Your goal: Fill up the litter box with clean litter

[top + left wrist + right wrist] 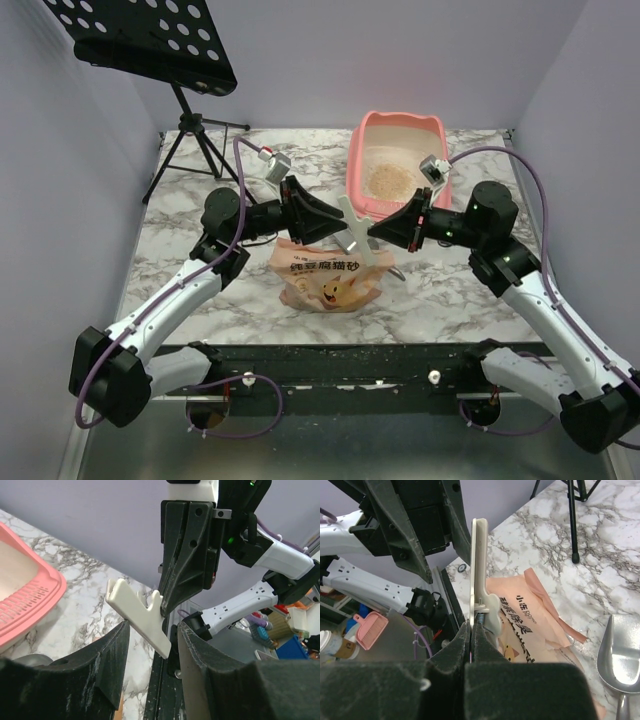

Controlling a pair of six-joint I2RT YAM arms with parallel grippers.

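The pink litter box (357, 172) stands at the back of the marble table with a pile of tan clean litter (388, 180) inside; its slotted rim (30, 600) shows in the left wrist view. An orange-tan printed bag (330, 278) lies in front of it. Above the bag, my right gripper (375, 232) is shut on one end of a white clip (355, 234). In the right wrist view the clip (479, 565) stands edge-on out of the shut right gripper (471, 630). My left gripper (152, 630) is open, its jaws either side of the clip's (137, 612) other end, with a gap on the right.
A grey metal scoop (622, 655) lies on the marble to the right of the bag (530, 610). A black tripod (190, 125) carrying a perforated black panel (150, 40) stands at the back left. A black rail (350, 365) runs along the near table edge.
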